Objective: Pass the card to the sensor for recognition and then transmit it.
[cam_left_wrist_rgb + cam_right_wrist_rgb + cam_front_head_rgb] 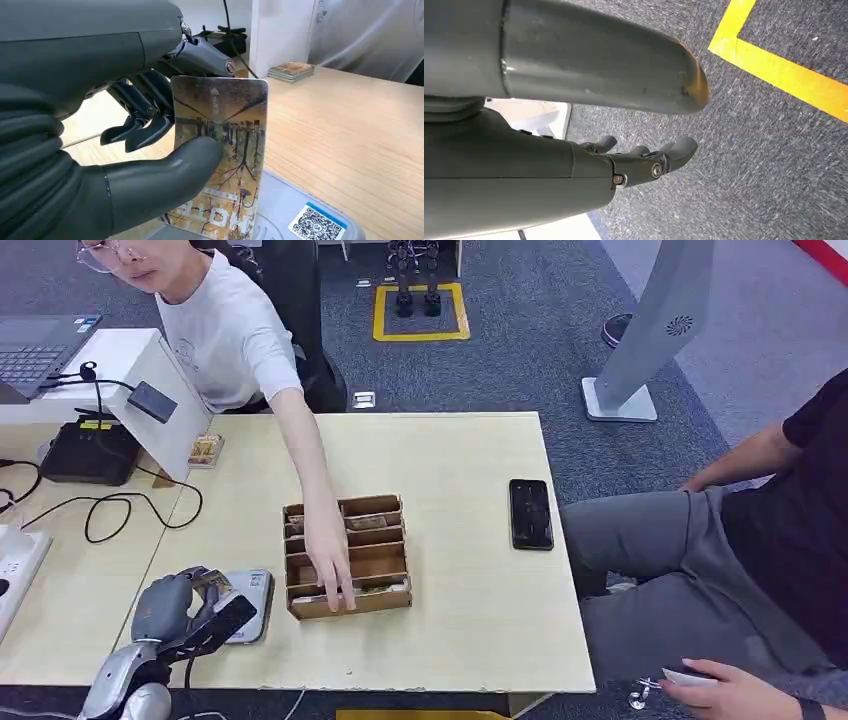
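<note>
Left wrist view | left robot hand (150, 165) pinches card (220, 155) over sensor (300, 220) bearing QR label (317, 226) | right robot hand (644, 160) empty, fingers apart

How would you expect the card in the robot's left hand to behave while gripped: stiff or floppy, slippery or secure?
The card probably is stiff: it stands flat and unbent above the grey sensor. Its glossy face looks slippery, so the left hand, pinching it by thumb and fingers, might let it slide.

1. Golden-brown rectangular card (220, 150) printed with dark bare trees and pale lettering, pinched in the grey left hand (145, 175).
2. Pale grey flat sensor pad (300, 220) with a blue-edged black-and-white QR sticker.
3. Light wood-grain table (450, 450).
4. Brown cardboard divided box (375, 560).
5. Black glossy phone (530, 513).
</note>
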Robot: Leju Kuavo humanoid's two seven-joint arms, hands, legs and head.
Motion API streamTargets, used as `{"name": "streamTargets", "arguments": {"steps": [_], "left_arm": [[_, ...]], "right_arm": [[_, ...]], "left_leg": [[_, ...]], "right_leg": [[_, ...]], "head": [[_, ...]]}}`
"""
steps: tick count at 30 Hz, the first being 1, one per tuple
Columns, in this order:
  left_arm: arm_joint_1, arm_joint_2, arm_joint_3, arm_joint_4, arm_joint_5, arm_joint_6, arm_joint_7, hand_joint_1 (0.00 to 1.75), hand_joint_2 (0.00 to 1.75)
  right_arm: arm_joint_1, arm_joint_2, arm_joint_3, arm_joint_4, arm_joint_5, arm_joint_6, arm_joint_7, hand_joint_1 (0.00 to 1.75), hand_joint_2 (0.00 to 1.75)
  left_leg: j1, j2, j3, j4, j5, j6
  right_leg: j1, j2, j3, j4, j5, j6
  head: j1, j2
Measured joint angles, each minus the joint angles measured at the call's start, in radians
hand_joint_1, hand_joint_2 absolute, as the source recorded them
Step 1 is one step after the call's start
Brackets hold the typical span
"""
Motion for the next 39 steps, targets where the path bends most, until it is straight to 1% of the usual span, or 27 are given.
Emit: {"name": "streamTargets", "arguments": {"steps": [17,20,23,26,28,31,34,35,36,39], "left_arm": [[-0.013,-0.012,-0.006,0.034,-0.01,-0.003,-0.001,1.75,1.75],[-0.015,-0.014,-0.007,0.034,0.019,-0.007,-0.019,1.75,1.75],[-0.017,-0.025,-0.005,0.032,0.137,-0.043,-0.071,1.75,1.75],[-0.016,-0.057,0.018,0.007,0.389,-0.111,-0.137,1.75,1.75],[-0.017,-0.075,0.032,-0.009,0.492,-0.127,-0.152,1.75,1.75],[-0.027,-0.097,0.055,-0.052,0.651,-0.129,-0.167,1.75,1.75],[-0.054,-0.112,0.08,-0.091,0.849,-0.135,-0.188,1.75,1.75],[-0.066,-0.116,0.085,-0.103,0.886,-0.134,-0.19,1.75,1.75],[-0.078,-0.117,0.09,-0.114,0.899,-0.127,-0.195,1.75,1.75],[-0.101,-0.124,0.098,-0.135,0.904,-0.099,-0.215,1.75,1.75]], "right_arm": [[-0.001,0.0,0.0,0.0,0.008,0.0,-0.004,0.0,0.0],[-0.001,0.0,0.0,0.0,0.01,0.0,-0.006,0.0,0.0],[-0.001,0.0,0.0,0.0,0.014,-0.005,-0.006,0.0,0.0],[-0.001,0.0,-0.001,0.0,0.016,-0.011,-0.006,0.0,0.0],[-0.001,0.0,-0.002,0.0,0.016,-0.011,-0.006,0.0,0.0],[0.0,0.0,-0.003,0.0,0.018,-0.012,-0.009,0.0,0.0],[-0.001,0.0,-0.003,0.0,0.026,-0.017,-0.009,0.0,0.0],[-0.001,0.0,-0.003,0.0,0.028,-0.018,-0.009,0.0,0.0],[-0.001,0.0,-0.003,0.0,0.029,-0.018,-0.009,0.0,0.0],[-0.001,0.001,-0.003,0.0,0.034,-0.018,-0.01,0.0,0.0]], "left_leg": [[0.0,-0.001,0.001,0.0,0.0,0.0],[0.0,-0.001,0.001,0.0,0.0,0.0],[0.0,-0.001,0.001,0.0,0.0,0.0],[0.0,-0.001,0.001,0.0,0.0,0.0],[0.0,-0.001,0.001,0.0,0.0,0.0],[0.0,-0.001,0.0,0.001,0.001,0.001],[0.0,-0.002,-0.001,0.001,0.001,0.001],[0.0,-0.002,-0.001,0.001,0.001,0.001],[0.0,-0.002,-0.001,0.0,0.001,0.001],[0.0,-0.001,-0.001,0.0,0.001,0.001]], "right_leg": [[0.0,0.0,0.001,0.0,0.0,0.0],[0.0,0.0,0.001,0.0,0.0,0.0],[0.0,-0.001,0.001,0.0,0.0,0.0],[0.0,-0.001,0.001,0.0,0.0,0.0],[0.0,-0.001,0.0,0.0,0.0,0.0],[0.0,-0.001,-0.001,0.0,0.001,0.0],[0.0,-0.001,-0.001,0.0,0.001,0.0],[0.0,-0.001,-0.001,0.0,0.001,0.0],[0.0,-0.001,-0.001,0.0,0.001,0.0],[0.0,-0.001,-0.001,0.0,0.001,0.0]], "head": [[0.0,0.0],[0.0,0.0],[0.0,0.0],[0.0,0.0],[0.0,0.0],[0.0,0.0],[0.0,0.0],[0.0,0.0],[0.0,0.0],[0.0,0.0]]}}
